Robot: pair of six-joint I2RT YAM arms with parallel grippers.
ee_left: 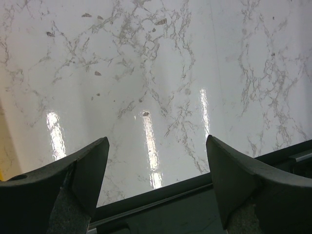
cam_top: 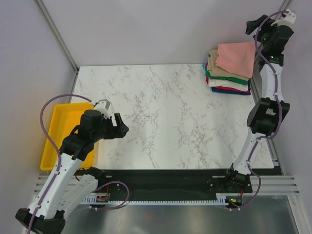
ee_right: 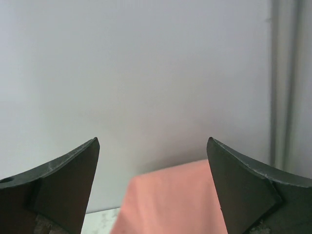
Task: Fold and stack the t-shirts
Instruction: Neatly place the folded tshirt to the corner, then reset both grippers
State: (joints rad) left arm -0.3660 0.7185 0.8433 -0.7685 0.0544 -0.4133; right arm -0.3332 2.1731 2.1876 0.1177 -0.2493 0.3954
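A folded salmon-pink t-shirt [cam_top: 236, 57] lies on top of a stack of folded t-shirts [cam_top: 226, 80] in tan, green, white, red and blue at the table's far right corner. The pink shirt also shows in the right wrist view [ee_right: 170, 200]. My right gripper [cam_top: 254, 25] is raised above and just right of the stack, open and empty [ee_right: 153, 195]. My left gripper [cam_top: 118, 124] is open and empty over the bare marble near the front left [ee_left: 156, 187].
A yellow plastic tray [cam_top: 57, 127] sits at the left edge of the marble table [cam_top: 165, 112], partly under my left arm. Grey walls close in the back and sides. A black rail [cam_top: 165, 178] runs along the near edge.
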